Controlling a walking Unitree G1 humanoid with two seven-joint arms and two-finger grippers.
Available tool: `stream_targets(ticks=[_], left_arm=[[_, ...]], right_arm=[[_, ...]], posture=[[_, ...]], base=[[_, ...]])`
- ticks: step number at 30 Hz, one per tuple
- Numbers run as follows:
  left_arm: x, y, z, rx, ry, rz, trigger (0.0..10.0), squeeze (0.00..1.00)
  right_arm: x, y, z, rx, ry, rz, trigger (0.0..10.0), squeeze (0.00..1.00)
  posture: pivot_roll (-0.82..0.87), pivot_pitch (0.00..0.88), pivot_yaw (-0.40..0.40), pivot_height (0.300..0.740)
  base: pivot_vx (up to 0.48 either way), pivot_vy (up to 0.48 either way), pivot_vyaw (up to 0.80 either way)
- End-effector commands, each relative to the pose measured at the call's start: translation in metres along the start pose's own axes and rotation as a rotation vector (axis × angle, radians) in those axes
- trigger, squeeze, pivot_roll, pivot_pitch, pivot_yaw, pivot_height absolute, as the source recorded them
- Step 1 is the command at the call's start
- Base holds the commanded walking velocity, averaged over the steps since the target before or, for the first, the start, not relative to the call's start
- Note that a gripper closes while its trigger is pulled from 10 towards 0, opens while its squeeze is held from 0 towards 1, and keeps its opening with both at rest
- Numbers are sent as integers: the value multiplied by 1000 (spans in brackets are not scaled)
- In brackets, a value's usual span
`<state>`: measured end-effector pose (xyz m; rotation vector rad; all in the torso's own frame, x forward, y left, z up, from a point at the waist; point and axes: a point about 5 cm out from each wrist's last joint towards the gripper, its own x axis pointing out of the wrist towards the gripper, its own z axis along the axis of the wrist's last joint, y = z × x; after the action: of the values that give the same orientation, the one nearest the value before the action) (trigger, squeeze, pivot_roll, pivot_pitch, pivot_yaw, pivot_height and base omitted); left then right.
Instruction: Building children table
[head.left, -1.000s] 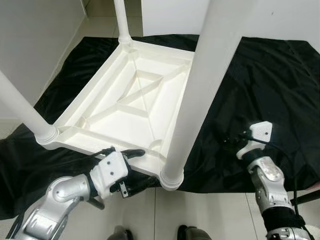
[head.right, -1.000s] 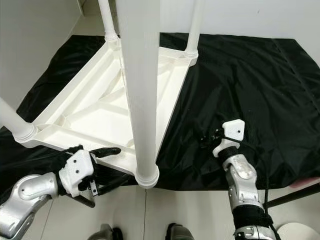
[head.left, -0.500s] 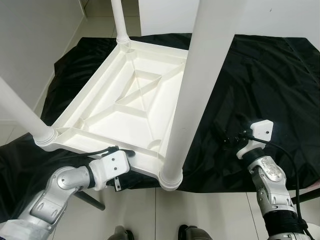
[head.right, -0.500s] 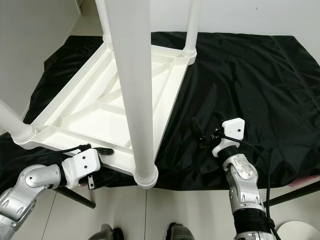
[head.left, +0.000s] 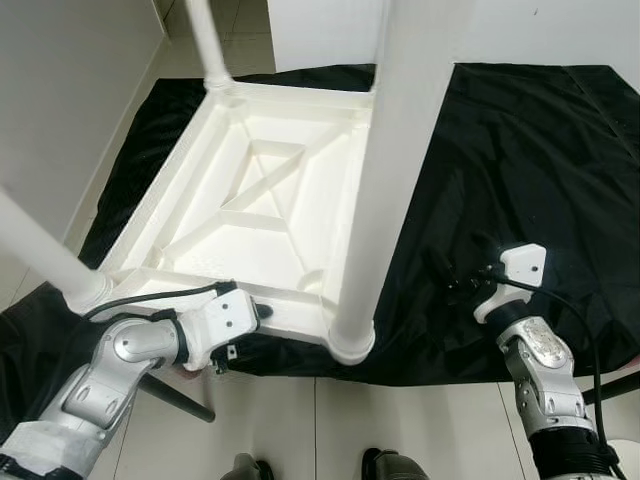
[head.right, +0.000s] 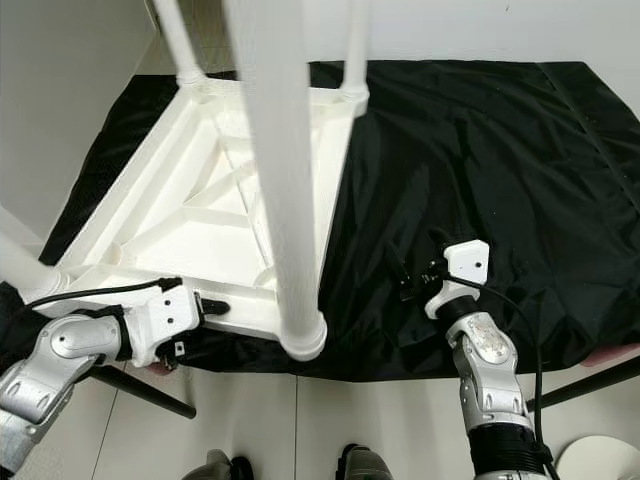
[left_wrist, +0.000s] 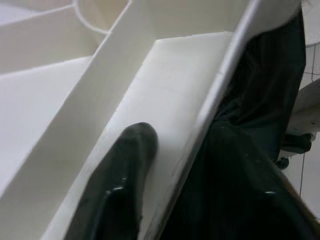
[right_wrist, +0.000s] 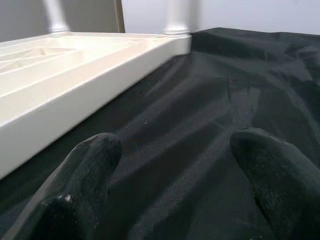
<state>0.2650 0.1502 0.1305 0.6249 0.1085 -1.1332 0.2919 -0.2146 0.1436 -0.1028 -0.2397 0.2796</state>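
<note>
The upturned white plastic table (head.left: 262, 205), legs up, lies on a black cloth sheet (head.left: 520, 140). The left gripper (head.right: 205, 306) pinches its near rim, one finger (left_wrist: 120, 190) on top; that shallow hold could slip if lifted. The right gripper (head.right: 418, 280) hovers spread above the cloth.

The children's table (head.left: 262, 215) lay upside down on a black cloth (head.left: 520, 150) spread over a work table, its white plastic top facing down and its ribbed underside facing up. That underside showed a raised outer rim and inner ribs that formed a smaller rectangle crossed by diagonal struts. Four round white legs stood upright from the corner sockets. The nearest leg (head.left: 385, 200) rose toward the camera from the corner closest to the robot, ending in a flared collar. Another leg (head.left: 40, 250) stood at the near left corner, and a third (head.left: 208, 45) at the far left corner.
</note>
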Motion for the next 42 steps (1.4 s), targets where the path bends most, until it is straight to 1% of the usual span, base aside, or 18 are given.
stream_targets(ticks=[1, 2, 3, 4, 5, 11, 16, 17, 18, 19, 24, 25, 26, 27, 33, 35, 37, 42], left_arm=[[3, 1, -8, -59, 11, 48, 1882, 0], [3, 1, -8, -59, 11, 48, 1882, 0], [7, 2, -6, -49, 5, 51, 4078, 0], [7, 2, -6, -49, 5, 51, 4078, 0], [20, 7, 1, -5, -12, 83, 10000, 0], [35, 11, 11, 6, -54, 128, 10000, 0], [40, 10, 15, -54, -93, 129, 10000, 0], [40, 9, 16, -61, -102, 126, 10000, 600], [40, 9, 16, -61, -102, 126, 10000, 600], [40, 8, 16, -77, -109, 123, 10000, 1000], [41, 8, 16, -93, -113, 122, 10000, 1000], [39, 6, 18, -56, -122, 111, 10000, 0], [39, 6, 18, -56, -122, 111, 10000, 0], [32, 0, 24, -13, -152, 97, 10000, 0], [29, -6, 31, -2, -179, 95, 10000, 0], [30, -7, 33, -3, -182, 96, 10000, 0], [36, -3, 35, -27, -181, 142, 10000, 0], [41, 2, 38, -40, -192, 187, 10000, 0]], right_arm=[[-1, 3, -2, 7, 9, 0, 10000, 0], [-1, 3, -2, 7, 9, 0, 10000, 0], [0, 3, -2, 8, 8, -4, 10000, 0], [0, 3, -2, 8, 8, -4, 10000, 0], [1, 6, -2, 6, 7, -5, 10000, 0], [-1, 12, -1, 3, 7, 10, 10000, 0], [-3, 13, -1, 13, 12, -1, 10000, 0], [-3, 13, -1, 11, 12, -5, 10000, 0], [-3, 13, -1, 11, 12, -5, 10000, 0], [-3, 13, -1, 11, 12, -11, 10000, 0], [-4, 13, -1, 12, 12, -18, 10000, 0], [-4, 13, -1, 11, 16, -10, 10000, 0], [-4, 13, -1, 11, 16, -10, 10000, 0], [-7, 8, -1, 4, 35, 29, 10000, 0], [-14, -2, 1, -8, 72, 99, 10000, 0], [-15, -4, 2, -13, 79, 115, 10000, 0], [-29, -10, 8, -25, 103, 229, 10000, 0], [-43, -10, 14, -34, 127, 342, 10000, 0]], posture=[[-67, 168, 92, 740], [-67, 168, 92, 740], [-69, 166, 93, 740], [-69, 166, 93, 740], [-74, 166, 95, 740], [-82, 171, 99, 740], [-88, 176, 103, 740], [-89, 177, 103, 740], [-89, 177, 103, 740], [-87, 177, 104, 740], [-87, 177, 104, 740], [-82, 175, 102, 740], [-82, 175, 102, 740], [-75, 175, 102, 740], [-71, 178, 95, 740], [-70, 178, 93, 740], [-65, 169, 82, 740], [-70, 161, 81, 740]], base=[[0, 0, 0], [0, 0, 0], [0, 0, 0], [0, 0, 0], [0, 0, 0], [0, 0, 0], [0, 0, 0], [0, 0, 0], [0, 0, 0], [0, 0, 0], [0, 0, 0], [0, 0, 0], [0, 0, 0], [0, 0, 0], [0, 0, 0], [0, 0, 0], [0, 0, 0], [0, 0, 0]])
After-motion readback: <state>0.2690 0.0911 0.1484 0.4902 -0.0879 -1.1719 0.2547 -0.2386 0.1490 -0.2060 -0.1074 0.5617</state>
